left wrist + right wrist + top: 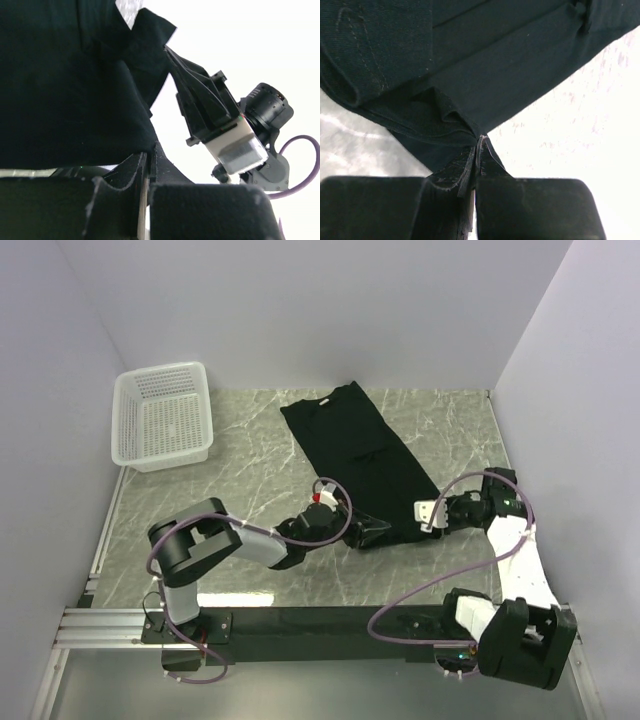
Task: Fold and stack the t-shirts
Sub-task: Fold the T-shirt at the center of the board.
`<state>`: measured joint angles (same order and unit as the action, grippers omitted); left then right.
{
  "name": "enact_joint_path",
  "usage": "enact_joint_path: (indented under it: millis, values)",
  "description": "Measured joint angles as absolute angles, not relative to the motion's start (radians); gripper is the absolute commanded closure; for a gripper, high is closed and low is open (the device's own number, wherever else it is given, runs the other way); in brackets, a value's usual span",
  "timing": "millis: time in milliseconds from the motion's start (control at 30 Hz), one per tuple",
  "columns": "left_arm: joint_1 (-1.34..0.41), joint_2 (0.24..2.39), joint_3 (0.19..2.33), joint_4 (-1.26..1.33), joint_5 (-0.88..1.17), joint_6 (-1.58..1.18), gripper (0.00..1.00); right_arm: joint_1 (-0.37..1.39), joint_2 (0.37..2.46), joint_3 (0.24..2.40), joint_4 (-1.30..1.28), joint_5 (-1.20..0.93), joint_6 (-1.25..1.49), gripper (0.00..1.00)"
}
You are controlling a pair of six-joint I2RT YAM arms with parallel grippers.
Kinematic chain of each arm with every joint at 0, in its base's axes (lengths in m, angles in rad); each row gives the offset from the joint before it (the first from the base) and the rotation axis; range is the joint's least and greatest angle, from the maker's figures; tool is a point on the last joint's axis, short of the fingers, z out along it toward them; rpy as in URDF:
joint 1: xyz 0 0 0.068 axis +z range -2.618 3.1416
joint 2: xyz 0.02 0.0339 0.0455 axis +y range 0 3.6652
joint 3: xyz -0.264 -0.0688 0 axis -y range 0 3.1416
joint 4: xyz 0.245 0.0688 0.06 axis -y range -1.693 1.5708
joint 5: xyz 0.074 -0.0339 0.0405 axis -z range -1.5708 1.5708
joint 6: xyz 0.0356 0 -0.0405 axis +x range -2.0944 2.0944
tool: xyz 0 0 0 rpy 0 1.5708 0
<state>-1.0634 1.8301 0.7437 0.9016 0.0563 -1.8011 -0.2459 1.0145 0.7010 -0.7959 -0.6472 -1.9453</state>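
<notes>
Clenched, the right claw [476,149] pinches a fold at the near edge of the black t-shirt [358,445]. Left claw [150,156] is shut too, seemingly on that same edge. Shirt lies on the table [250,475], well apart from the basket [165,420].

Your left arm [255,540], black rounded joint housings joined by a silver-grey tube, carries a small red mark [318,497] by the wrist. Your right arm [515,540] has the same black joints but a white link. Thin purple cables [301,139] loop along both, and both bases sit on a black mounting rail [300,625]. The left gripper [150,160] and right gripper [476,150] have blocky matte-black fingers (pad edges scuffed pale). Behind the right one's angular black fingers sit a white-grey box [240,150] and a black cylindrical motor [270,102].
</notes>
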Motion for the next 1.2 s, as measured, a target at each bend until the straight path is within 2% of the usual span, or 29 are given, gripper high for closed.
enact_joint_path:
  millis: [367,1200]
  values:
    - [-0.986,1.664,0.707,0.712,-0.063,-1.852,0.99,-0.124,1.232,0.874,-0.705,-0.612,-1.800,1.00]
    - [-0.813,1.700,0.835,0.467,-0.084,-1.823,1.00,0.077,1.647,1.196,-0.509,-0.469,-1.481,1.00]
